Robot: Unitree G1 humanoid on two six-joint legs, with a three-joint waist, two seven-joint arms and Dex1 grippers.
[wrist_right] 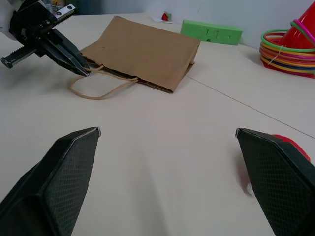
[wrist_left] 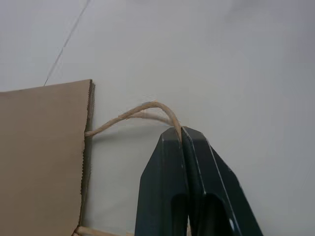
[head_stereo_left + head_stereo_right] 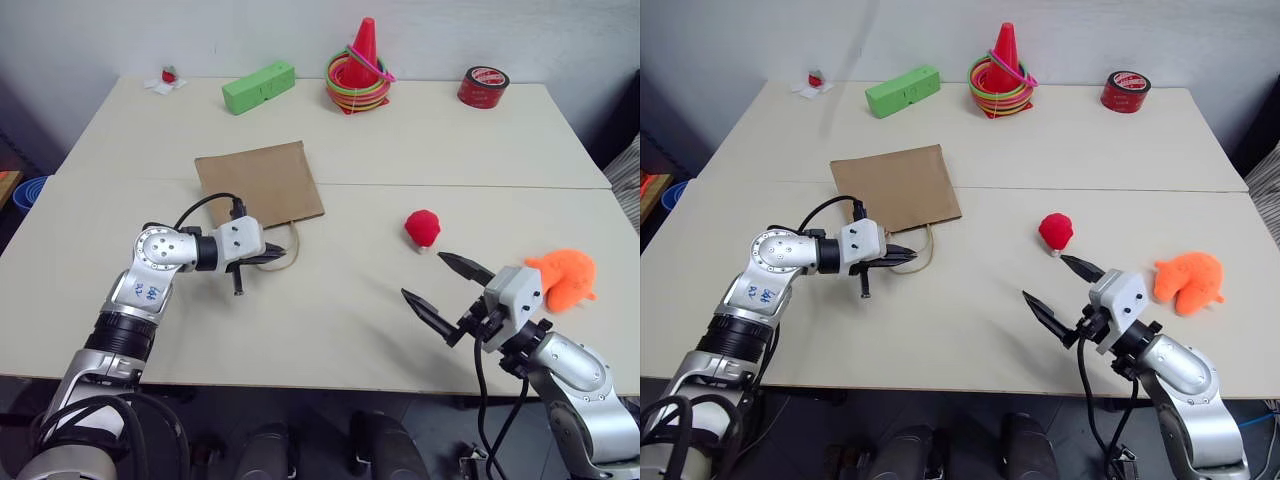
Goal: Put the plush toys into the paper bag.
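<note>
Paper bag (image 3: pixel 260 184) lies flat on the table (image 3: pixel 350 300), mouth edge toward me, its cord handle loops (image 1: pixel 98 91) spilling onto the tabletop. My left gripper (image 3: pixel 272 257) sits at that mouth edge with its fingers pressed together; the left wrist view shows a strand of the cord handle caught between the tips, so I read it as pinching the upper handle. The other loop lies slack on the table just beside it.

My right gripper (image 3: pixel 440 280) hovers above the table with fingers spread wide, nothing between them. The red plush ball (image 3: pixel 422 228) rests on the table just beyond its far fingertip, apart from it. The orange plush toy (image 3: pixel 566 277) lies near the table's right edge, just beside the right wrist housing as I see it from the head; I cannot tell whether they touch.

Both toys are outside the bag and well apart from it.

Along the far edge: green block (image 3: pixel 258 87), red cone with coloured rings (image 3: pixel 360 70), red tape roll (image 3: pixel 483 86).
</note>
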